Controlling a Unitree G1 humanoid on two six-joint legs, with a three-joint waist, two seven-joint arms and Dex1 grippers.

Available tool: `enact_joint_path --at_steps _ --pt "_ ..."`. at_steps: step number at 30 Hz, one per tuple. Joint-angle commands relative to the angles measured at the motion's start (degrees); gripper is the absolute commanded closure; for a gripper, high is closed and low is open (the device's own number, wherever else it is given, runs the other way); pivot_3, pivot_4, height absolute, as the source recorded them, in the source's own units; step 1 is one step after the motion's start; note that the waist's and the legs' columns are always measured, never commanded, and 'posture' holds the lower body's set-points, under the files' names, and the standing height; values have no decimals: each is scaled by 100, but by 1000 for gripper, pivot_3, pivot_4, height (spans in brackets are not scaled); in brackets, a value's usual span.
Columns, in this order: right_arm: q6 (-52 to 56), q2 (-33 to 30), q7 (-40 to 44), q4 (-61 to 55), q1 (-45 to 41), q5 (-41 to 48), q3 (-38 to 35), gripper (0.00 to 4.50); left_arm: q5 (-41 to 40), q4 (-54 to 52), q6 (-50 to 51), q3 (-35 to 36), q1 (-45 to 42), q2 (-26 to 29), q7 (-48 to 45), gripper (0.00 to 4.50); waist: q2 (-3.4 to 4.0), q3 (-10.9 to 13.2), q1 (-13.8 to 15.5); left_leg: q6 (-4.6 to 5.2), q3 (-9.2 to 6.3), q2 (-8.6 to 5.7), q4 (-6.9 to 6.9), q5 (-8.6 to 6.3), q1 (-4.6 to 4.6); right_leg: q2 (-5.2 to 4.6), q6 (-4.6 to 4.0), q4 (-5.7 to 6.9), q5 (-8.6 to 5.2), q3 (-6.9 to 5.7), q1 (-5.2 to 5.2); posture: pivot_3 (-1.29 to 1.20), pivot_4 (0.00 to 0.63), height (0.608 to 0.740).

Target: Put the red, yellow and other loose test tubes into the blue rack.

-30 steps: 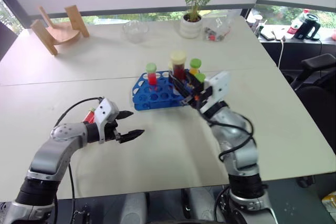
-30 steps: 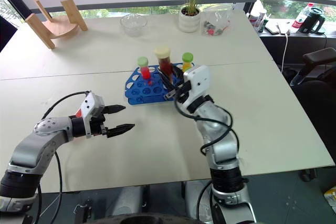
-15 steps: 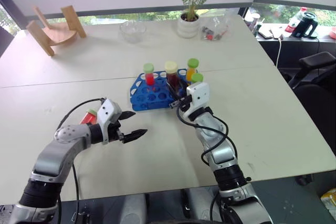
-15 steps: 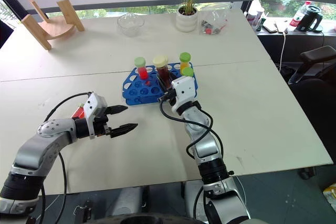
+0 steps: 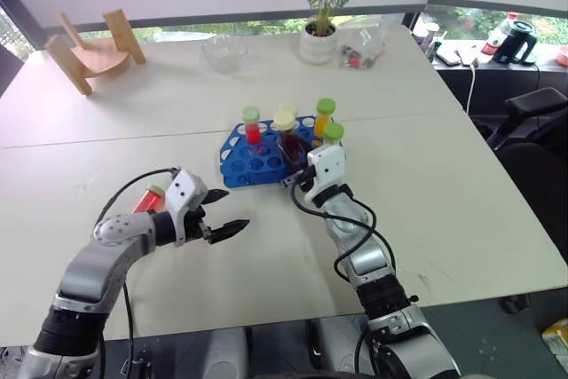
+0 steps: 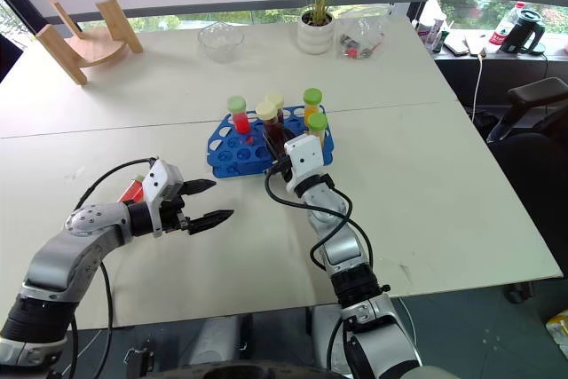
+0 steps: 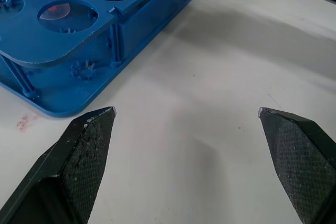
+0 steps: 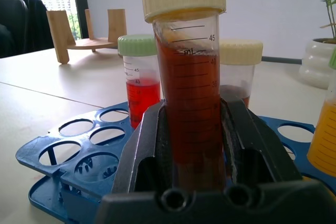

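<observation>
Four tubes already stand in the blue rack (image 5: 266,150), a dark red tube (image 8: 189,98) is pinched upright in the right gripper (image 5: 297,164) just above its holes, and the left gripper (image 5: 222,216) waits spread wide, near the rack's corner.

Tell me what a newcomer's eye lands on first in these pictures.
The blue rack mid-table draws the eye, with colourful capped tubes standing in it. At its near right edge the right gripper is shut on a cream-capped tube of dark red liquid, held upright over the rack. To the left, the left gripper hangs open above bare table.
</observation>
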Motion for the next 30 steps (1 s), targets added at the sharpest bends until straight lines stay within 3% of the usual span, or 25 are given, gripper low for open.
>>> enact_joint_path --at_steps 1,2,4,7,8,14,18,21,25,27,30 --pt "-9 83 -63 -164 33 31 15 3648 -9 -127 -50 -19 -48 6 -19 0 0 0 0 0 0 0 0 0 0 0 0 0 0 0 0 0 150 740" --pt "-6 63 -45 -223 67 11 48 2615 -16 -130 -38 -14 -52 8 -19 0 0 0 0 0 0 0 0 0 0 0 0 0 0 0 0 0 150 740" --pt "65 39 -9 -425 163 11 97 1842 -40 -133 -15 19 -60 28 -26 0 0 0 4 0 0 0 -1 0 0 0 0 0 0 0 0 0 150 740" --pt "259 -14 135 -784 284 61 170 250 -162 -156 112 155 -103 46 0 0 1 0 2 0 0 0 -2 0 0 0 -1 -1 0 0 0 0 150 740" --pt "331 -33 186 -887 316 78 191 58 -179 -168 135 193 -108 49 20 0 1 0 2 0 -1 0 -2 0 0 0 -1 0 0 0 -1 0 150 740" --pt "1144 -482 815 -2293 711 319 298 58 -418 -396 681 564 -261 373 166 0 0 1 15 0 -2 0 -1 0 -3 0 0 -2 -1 -1 -1 0 150 740" --pt "2527 -1224 1688 -3971 969 1305 204 58 -689 -528 1757 936 -598 1273 97 0 -2 4 12 1 -7 0 0 -1 -7 1 0 -2 -1 -5 -2 0 150 740" --pt "4167 -2497 2764 -5196 1083 2886 -208 58 -946 -214 2783 1064 -1368 2686 -505 0 -35 27 14 2 -11 1 -1 -1 -7 5 -1 -1 -2 -8 -4 0 150 740" --pt "5661 -4095 3985 -5401 542 4718 -879 58 -655 101 3721 -128 -2319 4379 -1236 0 -36 36 -2 5 -9 -1 1 -3 -7 3 -1 -14 -3 -11 2 0 150 740" --pt "5887 -4690 4509 -5326 319 4936 -799 58 -460 176 3616 -606 -2606 4653 -1578 0 -16 41 1 12 2 -3 -2 -7 0 1 -8 -21 -8 -5 6 0 150 740" --pt "5854 -5078 4931 -5097 -38 4757 -414 58 131 538 3265 -1417 -3039 4657 -2039 0 -17 43 16 28 -3 5 -6 -15 3 15 -20 -16 -19 -7 3 0 150 740"
